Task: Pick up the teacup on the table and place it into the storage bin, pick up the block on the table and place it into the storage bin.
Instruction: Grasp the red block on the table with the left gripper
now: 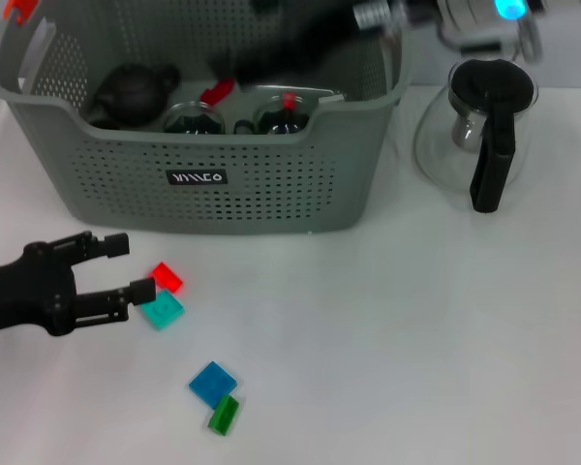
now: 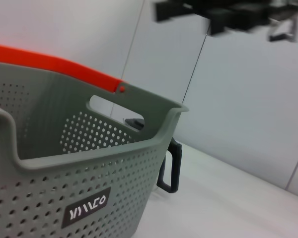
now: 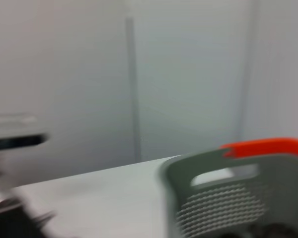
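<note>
The grey-green storage bin [image 1: 271, 194] stands at the back left; its perforated wall also fills the left wrist view [image 2: 49, 193] and a corner shows in the right wrist view [image 3: 223, 198]. Inside it lie a black teapot [image 1: 131, 92] and two glass cups [image 1: 194, 118] with red parts. No teacup shows on the table. A red block [image 1: 166, 278] and a teal block [image 1: 162, 310] lie in front of the bin. My left gripper [image 1: 128, 266] is open just left of them, its fingertips well above the table. My right gripper [image 1: 261, 58] is a dark blur above the bin.
A blue block [image 1: 213, 383] and a green block [image 1: 224, 415] lie nearer the front edge. A glass kettle [image 1: 465, 145] with a black handle [image 2: 170, 168] stands right of the bin. Orange-red handle clips [image 2: 54, 64] top the bin's ends.
</note>
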